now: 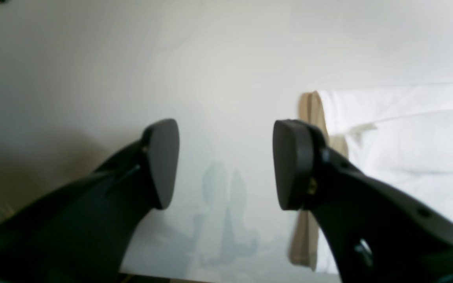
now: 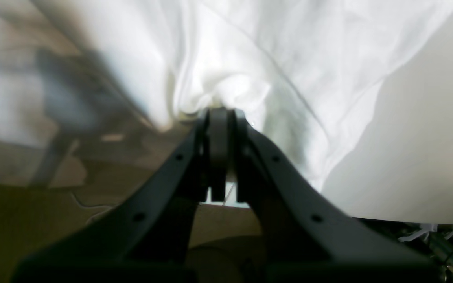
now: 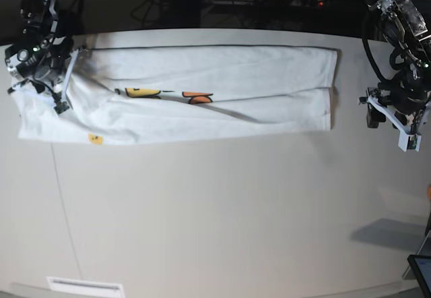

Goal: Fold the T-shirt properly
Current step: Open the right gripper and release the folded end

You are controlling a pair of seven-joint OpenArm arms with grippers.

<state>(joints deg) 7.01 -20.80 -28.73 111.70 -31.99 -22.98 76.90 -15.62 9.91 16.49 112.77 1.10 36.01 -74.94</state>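
From my base camera the T-shirt (image 3: 222, 99) lies lengthwise across the far half of the table (image 3: 215, 217). My right gripper (image 2: 218, 118) sits at its left end, pinching cloth; my left gripper (image 1: 226, 165) hangs beyond the right end, apart from it.

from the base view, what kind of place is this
Probably a robotics lab or test bench, not a home. Two robot arms flank a wide pale table holding only a T-shirt, and cables and powered electronics crowd the dark area behind the table.
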